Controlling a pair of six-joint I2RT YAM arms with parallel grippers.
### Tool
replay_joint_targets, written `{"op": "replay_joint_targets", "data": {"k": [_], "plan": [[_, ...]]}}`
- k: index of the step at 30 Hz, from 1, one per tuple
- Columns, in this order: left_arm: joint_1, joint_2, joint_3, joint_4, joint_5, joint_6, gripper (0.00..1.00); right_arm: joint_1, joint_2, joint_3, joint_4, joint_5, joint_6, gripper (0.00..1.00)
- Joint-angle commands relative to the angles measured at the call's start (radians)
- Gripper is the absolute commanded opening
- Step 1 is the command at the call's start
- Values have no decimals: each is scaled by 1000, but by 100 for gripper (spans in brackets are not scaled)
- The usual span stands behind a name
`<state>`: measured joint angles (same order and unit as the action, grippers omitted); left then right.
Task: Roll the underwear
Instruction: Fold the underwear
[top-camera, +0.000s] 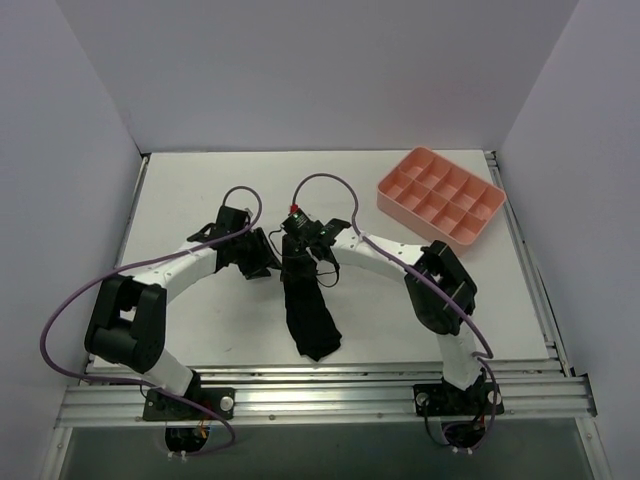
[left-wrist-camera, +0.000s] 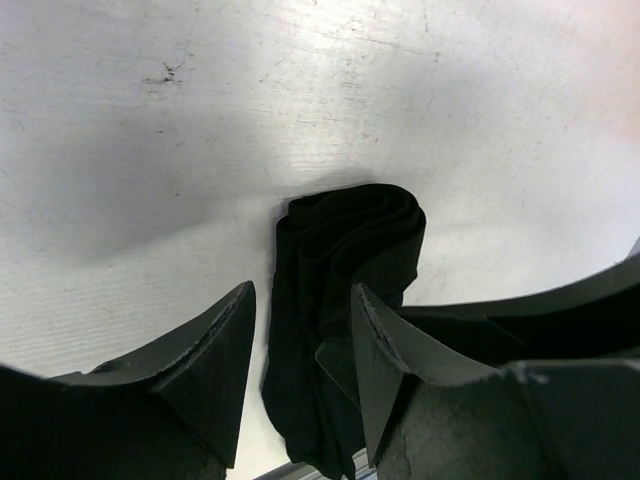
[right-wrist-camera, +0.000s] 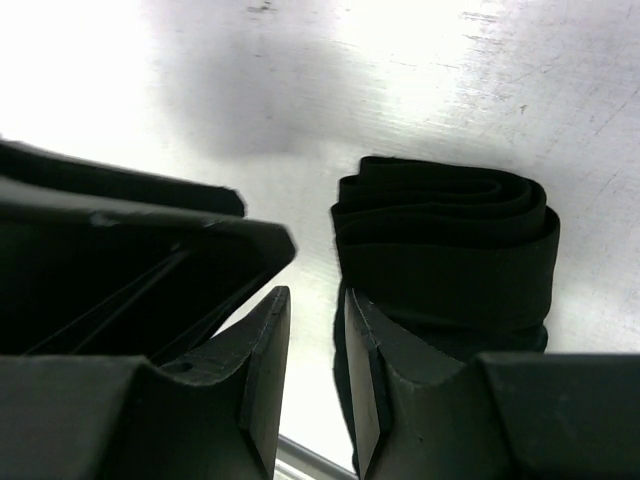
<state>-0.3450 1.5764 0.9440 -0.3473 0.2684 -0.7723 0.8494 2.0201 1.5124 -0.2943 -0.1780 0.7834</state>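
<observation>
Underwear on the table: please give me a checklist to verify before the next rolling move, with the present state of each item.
1. The left hand is open, jaws well apart: ok.
2. The right hand is open with nothing between its jaws: ok, though the gap is narrow.
3. A roll is started at one end of the underwear: ok, several layers show.
4. Whole length rolled: not ok; a long flat strip lies toward the arm bases.
5. The roll holds without unwinding: cannot tell.
6. The tray stands apart from the work: ok.
</observation>
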Motion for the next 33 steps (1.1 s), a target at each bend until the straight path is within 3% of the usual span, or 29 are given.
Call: {"op": "replay_joint_targets", "data": {"k": [1,7,14,17,20,33], "plan": [[3,-22,38,-1,46,37,51,-16,-90,-12,-16,-17,-6,25],[0,-27,24,31,120,45,39,-33,-178,-87,-36,-9,-15,20],[-12,-111,24,31,111,27,36,-32,-290,-248,-23,17,-13,15],[-25,-87,26,54,146,24,29,-27,-316,-305,-20,18,-16,15],[-38,-33,38,77,183,34,25,-6,-349,-330,-28,41,-21,19],[-55,184,76,105,201,74,21,149,-350,-307,-107,143,-10,28]]}}
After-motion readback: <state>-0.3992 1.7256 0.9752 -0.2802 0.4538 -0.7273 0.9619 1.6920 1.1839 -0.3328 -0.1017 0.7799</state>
